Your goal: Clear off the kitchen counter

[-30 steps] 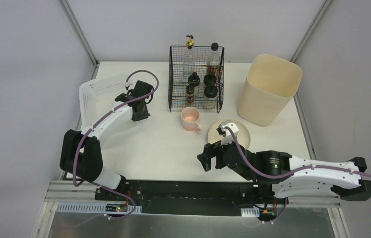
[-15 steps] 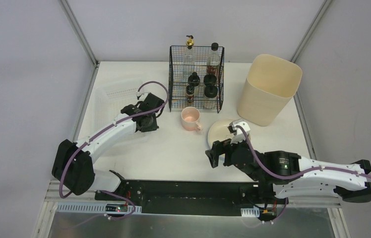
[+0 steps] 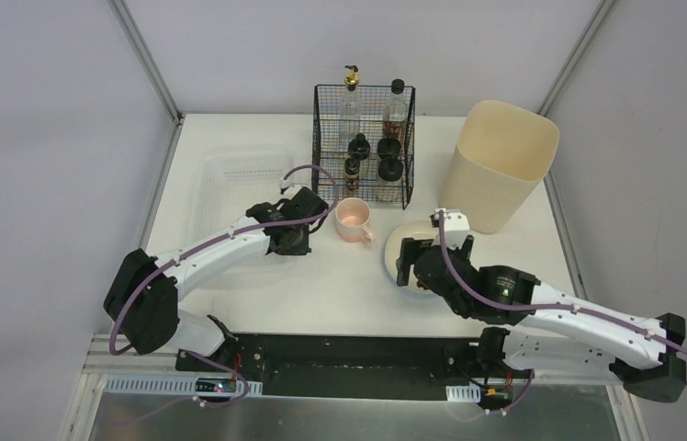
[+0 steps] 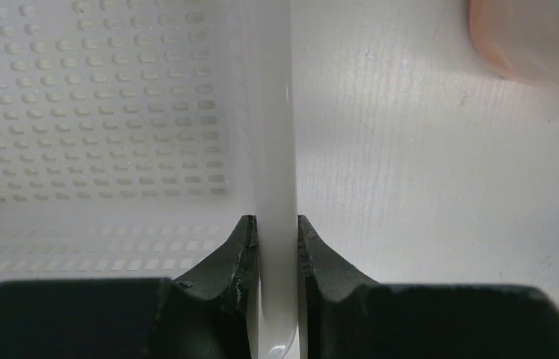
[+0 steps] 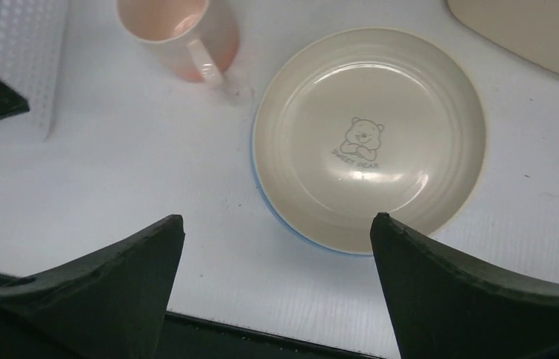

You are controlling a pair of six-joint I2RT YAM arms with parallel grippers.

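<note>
The white kitchen counter carries a translucent white tray, a pink mug and a cream plate with a bear print. My left gripper is shut on the tray's right rim, which runs up between the black fingers; the mug lies just to the right. My right gripper stands wide open low over the counter. The plate lies just beyond its fingertips, nothing between them. In the top view the right arm hides much of the plate.
A black wire rack with several bottles stands at the back, close behind the mug. A tall cream bin stands at the back right, beside the plate. The counter's near edge lies nearer to me than my right gripper.
The tray, tipped up at the far left, has come down flat in my left gripper and slid right toward the mug. My right gripper has moved forward to the plate and opened wider.
</note>
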